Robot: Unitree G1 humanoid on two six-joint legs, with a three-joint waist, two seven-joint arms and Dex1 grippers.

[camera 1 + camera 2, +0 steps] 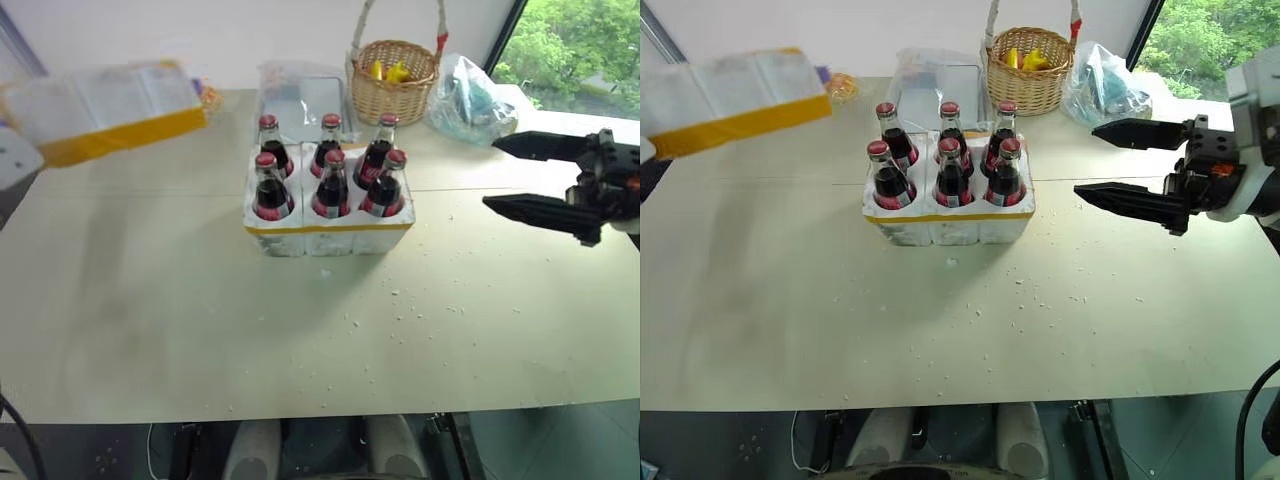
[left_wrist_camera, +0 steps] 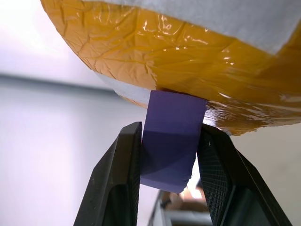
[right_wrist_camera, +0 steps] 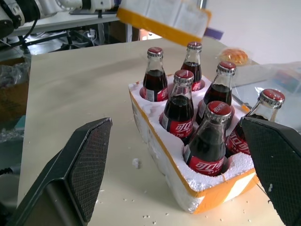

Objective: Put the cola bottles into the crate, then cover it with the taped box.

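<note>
**Aloft: taped box held by its purple tab, six colas seated in the crate**

Now the taped box [image 1: 105, 108] hangs in the air over the far left corner of the tabletop [image 1: 200, 330], tilted, its yellow band along the lower side. The left gripper [image 2: 170, 155] has its jaws closed on a purple tape tab [image 2: 170, 136] that sticks out from the box's yellow-taped underside.

All six cola bottles [image 1: 330, 180] stand upright in the wells of the crate [image 1: 330, 235], two rows of three, near the middle of the tabletop toward its far edge.

The right gripper [image 1: 1120, 165] hovers over the right edge, jaws wide and holding nothing, pointing toward the crate.

Behind the crate, along the far edge, sit a wicker basket [image 1: 395, 80] and clear plastic bags [image 1: 465, 100]. White foam crumbs [image 1: 400, 300] dot the surface in front of the crate.
</note>
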